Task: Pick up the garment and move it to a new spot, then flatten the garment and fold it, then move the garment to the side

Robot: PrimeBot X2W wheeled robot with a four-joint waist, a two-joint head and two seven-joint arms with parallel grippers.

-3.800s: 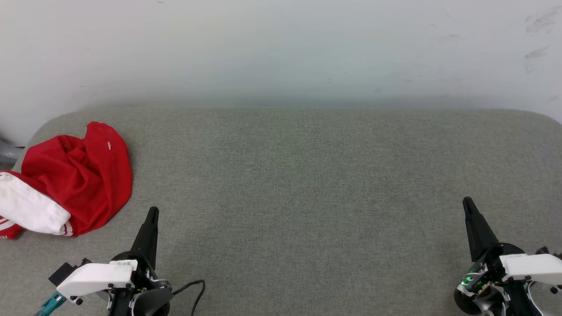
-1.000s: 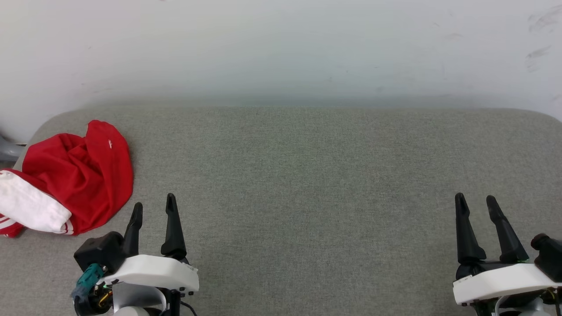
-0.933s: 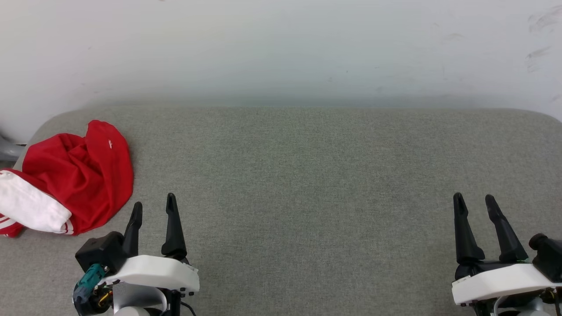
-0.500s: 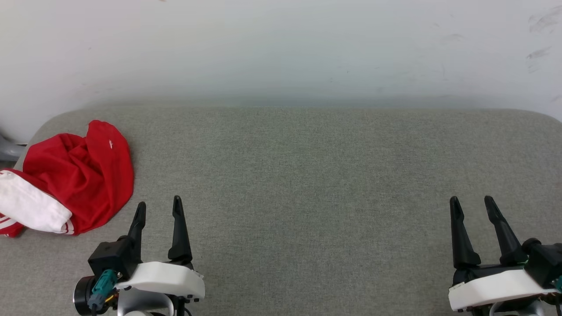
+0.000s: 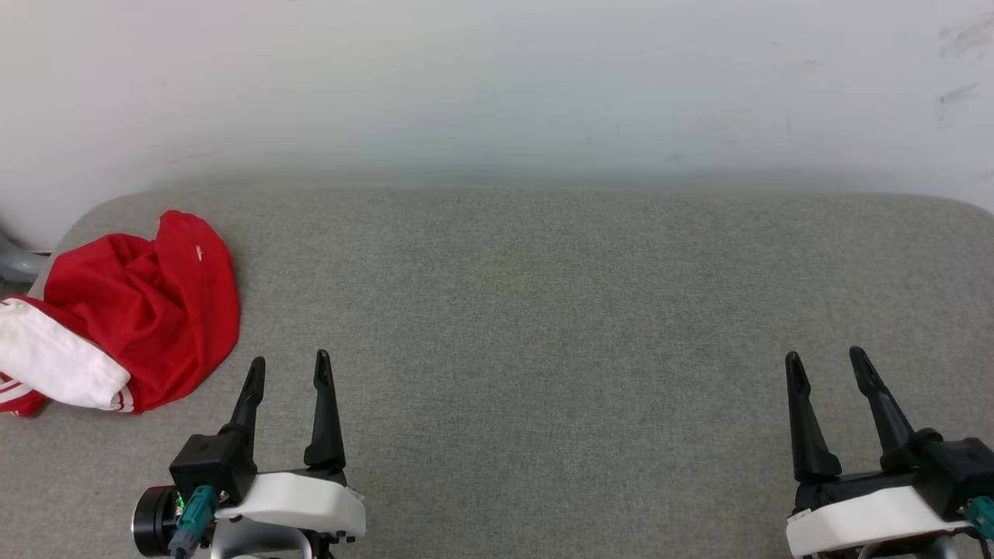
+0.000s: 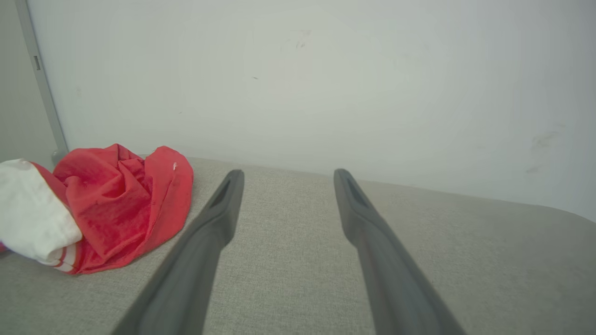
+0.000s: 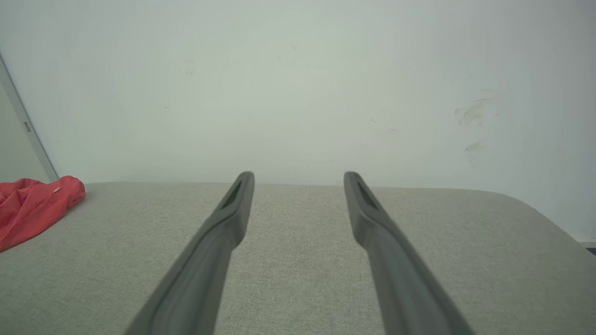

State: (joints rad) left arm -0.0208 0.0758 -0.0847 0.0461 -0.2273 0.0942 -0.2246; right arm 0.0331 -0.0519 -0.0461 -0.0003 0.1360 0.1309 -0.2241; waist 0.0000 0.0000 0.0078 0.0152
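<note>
The garment (image 5: 132,318) lies crumpled at the far left of the grey table (image 5: 543,310), red with a white sleeve and striped trim toward the front; its letters are hidden in the folds. The left wrist view has the garment (image 6: 107,204) to the left of the fingers, and the right wrist view catches a red edge of the garment (image 7: 32,204) at far left. My left gripper (image 5: 289,365) stands open just right of the garment, apart from it, holding nothing. My right gripper (image 5: 825,359) is open at the lower right with nothing between its fingers.
A pale wall (image 5: 497,85) rises right behind the table's far edge. A grey post (image 6: 42,83) stands at the wall's left end, behind the garment. The table's rounded corners fall away at far left and far right.
Both grippers went from shut to open and turned their fingers level. Over the last second the left gripper drifted slightly right and back toward me; the right shifted slightly left. The garment stayed put.
</note>
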